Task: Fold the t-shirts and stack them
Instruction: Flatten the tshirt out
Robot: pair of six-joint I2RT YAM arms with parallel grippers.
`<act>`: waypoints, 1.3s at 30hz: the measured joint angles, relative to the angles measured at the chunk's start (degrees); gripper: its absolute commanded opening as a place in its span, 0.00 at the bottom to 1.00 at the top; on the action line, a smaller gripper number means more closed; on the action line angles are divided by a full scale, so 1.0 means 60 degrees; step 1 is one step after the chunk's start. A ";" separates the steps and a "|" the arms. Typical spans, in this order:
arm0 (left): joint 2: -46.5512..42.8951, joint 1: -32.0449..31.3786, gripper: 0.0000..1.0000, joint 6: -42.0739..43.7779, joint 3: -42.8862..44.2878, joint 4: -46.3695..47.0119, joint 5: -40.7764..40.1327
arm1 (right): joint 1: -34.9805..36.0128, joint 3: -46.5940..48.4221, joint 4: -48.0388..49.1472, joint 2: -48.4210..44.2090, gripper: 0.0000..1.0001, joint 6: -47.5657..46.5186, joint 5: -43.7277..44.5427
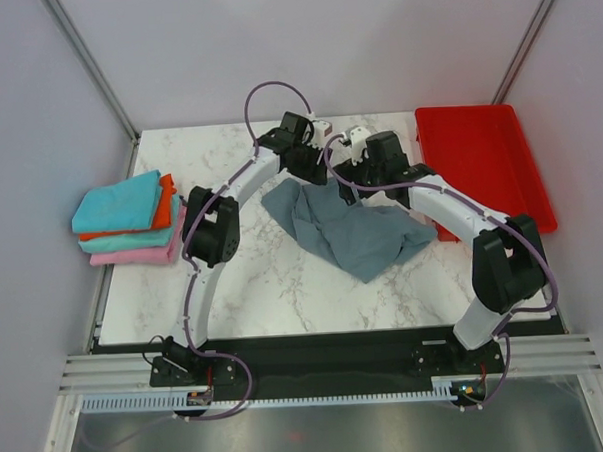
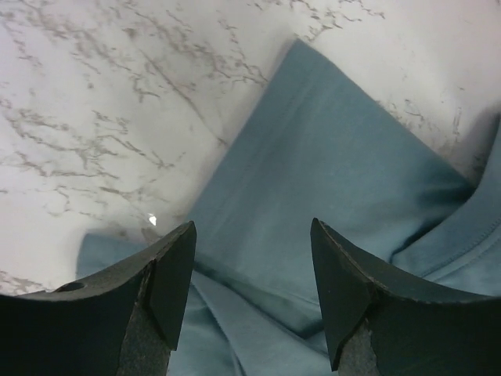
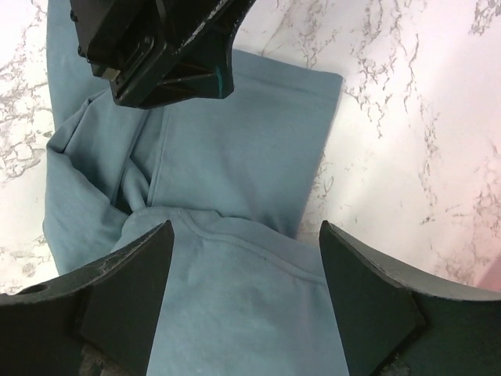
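Observation:
A large slate grey-blue t-shirt (image 1: 354, 232) lies crumpled on the marble table (image 1: 264, 288), right of centre. Both grippers hang over its far edge. My left gripper (image 2: 252, 235) is open, with a flat fold of the shirt (image 2: 329, 157) below and between its fingers. My right gripper (image 3: 246, 235) is open too, above a seamed hem of the shirt (image 3: 235, 290). From above, the left gripper (image 1: 307, 164) and right gripper (image 1: 346, 187) are close together. Folded t-shirts sit stacked at the table's left: teal (image 1: 118, 202) on top, then orange (image 1: 164, 212), with pink (image 1: 133, 256) at the bottom.
A red plastic tray (image 1: 484, 163) stands at the table's right side, close to the right arm. The left gripper's black body (image 3: 156, 47) fills the top of the right wrist view. Grey walls enclose the table on three sides.

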 measured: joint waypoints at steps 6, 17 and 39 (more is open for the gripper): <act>0.0000 -0.0178 0.65 0.0004 -0.0153 -0.0069 0.0007 | -0.0131 -0.0277 0.0007 -0.0222 0.84 0.0033 0.0000; -0.0026 -0.0080 0.47 0.0007 -0.1078 -0.0277 -0.0229 | -0.0382 -0.0291 -0.0004 -0.0222 0.84 0.0036 -0.0011; -0.2218 -0.0091 0.02 0.0189 -0.1191 -0.0703 -0.1122 | -0.0506 -0.0291 0.0000 -0.0419 0.83 0.0029 0.0069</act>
